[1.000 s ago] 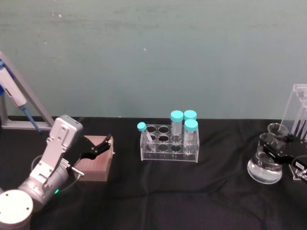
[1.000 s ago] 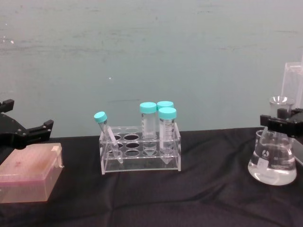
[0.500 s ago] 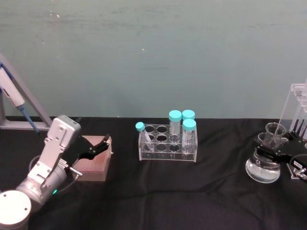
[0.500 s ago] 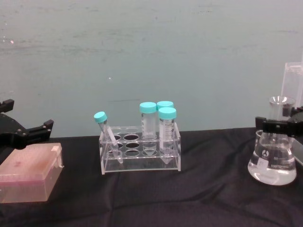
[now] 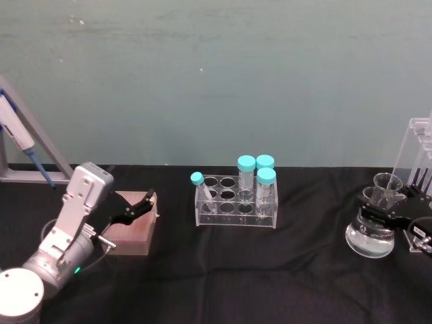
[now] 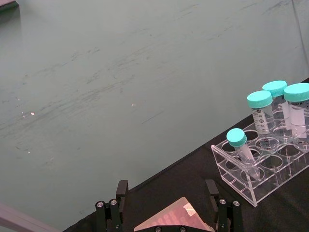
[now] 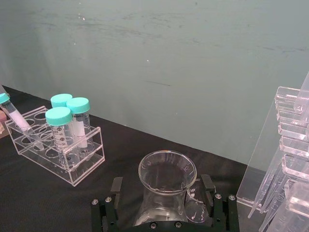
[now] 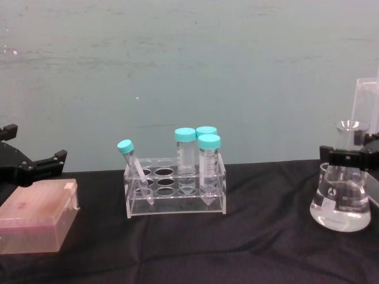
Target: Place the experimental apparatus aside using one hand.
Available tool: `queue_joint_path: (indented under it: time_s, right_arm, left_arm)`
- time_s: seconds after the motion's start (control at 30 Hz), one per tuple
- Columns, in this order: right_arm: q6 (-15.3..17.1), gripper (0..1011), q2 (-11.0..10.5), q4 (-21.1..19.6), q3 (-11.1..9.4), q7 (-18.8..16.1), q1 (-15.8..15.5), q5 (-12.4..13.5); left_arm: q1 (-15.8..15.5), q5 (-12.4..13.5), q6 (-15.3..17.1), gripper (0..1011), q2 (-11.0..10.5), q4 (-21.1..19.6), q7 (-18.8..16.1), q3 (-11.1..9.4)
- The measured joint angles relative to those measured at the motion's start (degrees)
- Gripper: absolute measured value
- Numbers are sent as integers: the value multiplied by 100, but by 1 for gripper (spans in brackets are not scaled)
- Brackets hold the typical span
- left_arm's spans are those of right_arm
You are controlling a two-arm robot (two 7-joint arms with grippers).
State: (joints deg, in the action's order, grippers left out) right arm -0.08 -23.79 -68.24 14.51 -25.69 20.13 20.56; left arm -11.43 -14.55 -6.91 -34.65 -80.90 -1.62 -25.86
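- Head view: the right gripper [image 5: 382,217] sits around the neck of the flask [image 5: 370,237] at the table's right end; its fingers seem to straddle the glass, though contact is unclear.
- Just behind it stands the pipette stand [image 5: 420,156].
- The left gripper [image 5: 138,208] hangs spread over a pink box [image 5: 132,233].
- Judged step: releasing the flask; next, the open gripper rises away, leaving the flask on the table.

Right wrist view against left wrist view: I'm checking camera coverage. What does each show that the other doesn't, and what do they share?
Right wrist view, not left: the conical flask with the open right claw either side of its neck, and the clear pipette stand beside it.
Left wrist view, not right: the pink box under the open left claw.
Both: the clear tube rack of teal-capped tubes on the black cloth, with the green wall behind.
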Motion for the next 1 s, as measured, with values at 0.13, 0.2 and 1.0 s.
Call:
queue_joint_path:
  time_s: [0.13, 0.2, 1.0]
  right_arm:
    - [-22, 1000, -4, -22, 0, -8, -2, 2]
    - [-49, 1000, -6, -39, -2, -18, -7, 9]
    - [-240, 1000, -40, -182, -86, -24, -59, 36]
  left_arm:
    - [0, 0, 0, 1000, 0, 0, 0, 0]
    - [0, 0, 0, 1000, 0, 0, 0, 0]
    - [0, 0, 0, 1000, 0, 0, 0, 0]
